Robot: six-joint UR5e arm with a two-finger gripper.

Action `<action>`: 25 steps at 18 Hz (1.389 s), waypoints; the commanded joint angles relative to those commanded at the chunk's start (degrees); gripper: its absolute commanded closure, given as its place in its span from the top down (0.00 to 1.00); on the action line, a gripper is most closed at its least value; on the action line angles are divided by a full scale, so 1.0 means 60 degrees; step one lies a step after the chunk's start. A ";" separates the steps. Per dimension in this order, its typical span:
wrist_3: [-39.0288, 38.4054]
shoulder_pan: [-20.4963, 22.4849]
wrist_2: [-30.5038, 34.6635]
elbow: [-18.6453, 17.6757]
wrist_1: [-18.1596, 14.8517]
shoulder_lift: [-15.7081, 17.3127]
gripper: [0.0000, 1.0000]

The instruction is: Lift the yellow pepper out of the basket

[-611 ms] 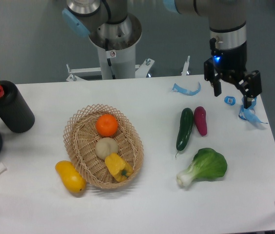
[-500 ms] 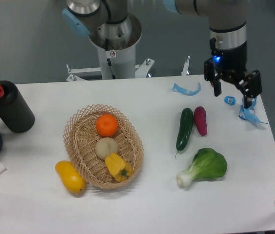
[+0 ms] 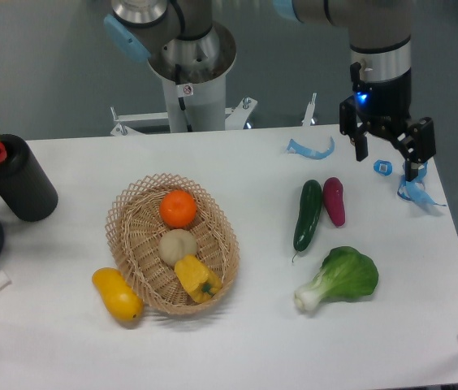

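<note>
1. A black vase [image 3: 26,189] of red tulips is standing at the far left of the white table [image 3: 237,325].
2. A smooth yellow fruit [image 3: 117,294] is lying just outside the basket [image 3: 127,213], touching its near-left rim.
3. The yellow pepper [image 3: 196,278] is sitting in the basket's near end, beside a pale round item [image 3: 178,244]; an orange [image 3: 178,208] is resting farther back.
4. A cucumber [image 3: 308,214], a purple vegetable [image 3: 334,200] and a bok choy [image 3: 339,278] are lying to the right.
5. The gripper [image 3: 385,162] is hanging released, fingers spread, over the far-right table, well apart from the basket.
</note>
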 joint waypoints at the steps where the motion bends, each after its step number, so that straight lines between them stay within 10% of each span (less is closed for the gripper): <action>1: -0.0291 0.0029 -0.0248 -0.0087 0.0000 0.0000 1.00; 15: -0.7160 -0.0556 -0.2740 -0.0322 0.0044 -0.0219 1.00; 25: -1.1513 -0.2136 -0.0855 -0.0835 0.0029 -0.0438 1.00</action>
